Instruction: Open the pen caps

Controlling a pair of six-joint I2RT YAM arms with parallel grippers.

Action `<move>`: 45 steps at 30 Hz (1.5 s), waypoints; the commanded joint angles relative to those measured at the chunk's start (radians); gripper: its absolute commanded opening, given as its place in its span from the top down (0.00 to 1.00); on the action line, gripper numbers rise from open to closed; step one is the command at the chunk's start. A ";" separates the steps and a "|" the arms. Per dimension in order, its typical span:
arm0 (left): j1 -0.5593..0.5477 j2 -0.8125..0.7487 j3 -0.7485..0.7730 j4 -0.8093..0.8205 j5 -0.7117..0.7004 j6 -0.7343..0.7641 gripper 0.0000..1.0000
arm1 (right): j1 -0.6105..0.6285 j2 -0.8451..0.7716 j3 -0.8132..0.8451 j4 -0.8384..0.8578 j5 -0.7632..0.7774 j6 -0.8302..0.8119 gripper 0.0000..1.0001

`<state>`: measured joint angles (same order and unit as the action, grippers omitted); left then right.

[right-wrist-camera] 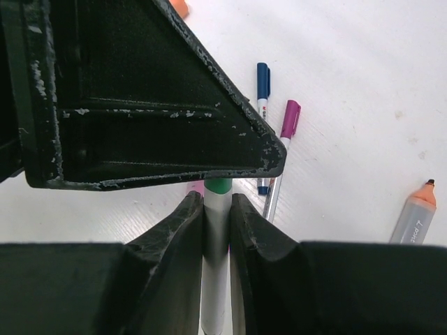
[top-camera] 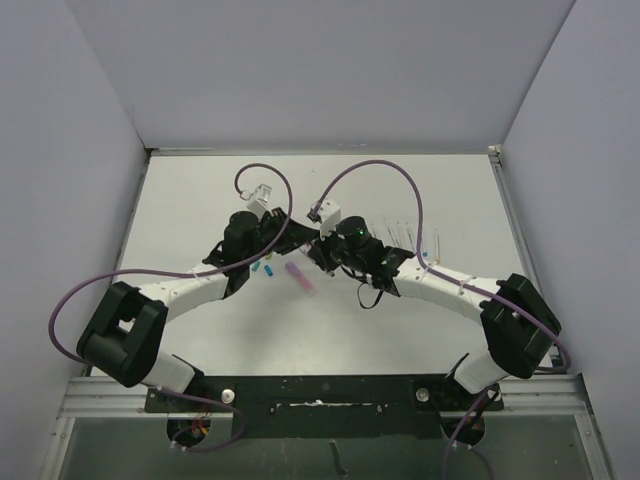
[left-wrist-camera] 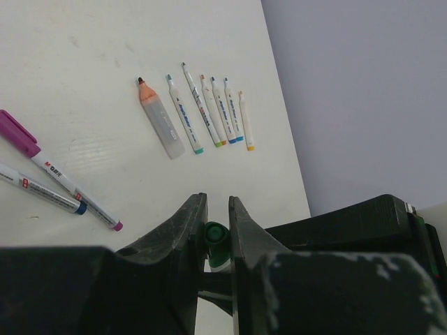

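Green pen (right-wrist-camera: 215, 241): barrel clamped in right gripper (right-wrist-camera: 217, 201), green cap (left-wrist-camera: 217, 243) pinched by left gripper (left-wrist-camera: 218, 204) (row of pens (left-wrist-camera: 187, 115) lying beyond).

White table (top-camera: 200, 210), seen from above, enclosed by three plain pale grey walls: back wall (top-camera: 320, 70), left wall (top-camera: 60, 180) and right wall (top-camera: 590, 150). A metal strip (top-camera: 510, 220) ran along the table's right edge. At the near edge, a black mounting plate (top-camera: 320, 392) lay on an aluminium rail (top-camera: 100, 405). The left wrist view showed the same tabletop meeting a wall.
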<state>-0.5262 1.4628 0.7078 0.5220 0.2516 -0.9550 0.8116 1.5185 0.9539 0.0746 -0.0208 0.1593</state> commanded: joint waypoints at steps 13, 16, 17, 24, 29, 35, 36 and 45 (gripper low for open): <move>0.266 0.066 0.073 0.033 -0.025 0.071 1.00 | -0.005 -0.156 -0.164 -0.008 0.024 0.055 1.00; 0.288 0.076 0.073 0.042 -0.019 0.062 1.00 | -0.013 -0.152 -0.153 -0.021 0.028 0.045 1.00; 0.297 0.079 0.068 0.049 -0.015 0.058 1.00 | -0.014 -0.148 -0.149 -0.022 0.026 0.042 1.00; 0.337 0.084 0.117 -0.096 0.001 0.103 1.00 | -0.041 -0.102 -0.097 -0.047 0.076 0.028 1.00; 0.337 0.136 0.212 -0.366 -0.013 0.246 1.00 | -0.125 -0.013 0.019 -0.129 0.093 0.011 1.00; 0.336 0.235 0.304 -0.524 -0.070 0.354 1.00 | -0.207 0.082 0.118 -0.155 0.082 -0.008 1.00; 0.334 0.250 0.320 -0.537 -0.081 0.368 1.00 | -0.216 0.097 0.132 -0.160 0.083 -0.011 1.00; 0.318 0.381 0.470 -0.655 -0.173 0.450 1.00 | -0.286 0.245 0.227 -0.169 0.039 -0.028 1.00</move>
<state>-0.2020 1.7988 1.0950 -0.0933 0.1253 -0.5667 0.5465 1.7271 1.1183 -0.1017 0.0418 0.1493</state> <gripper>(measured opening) 0.142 0.172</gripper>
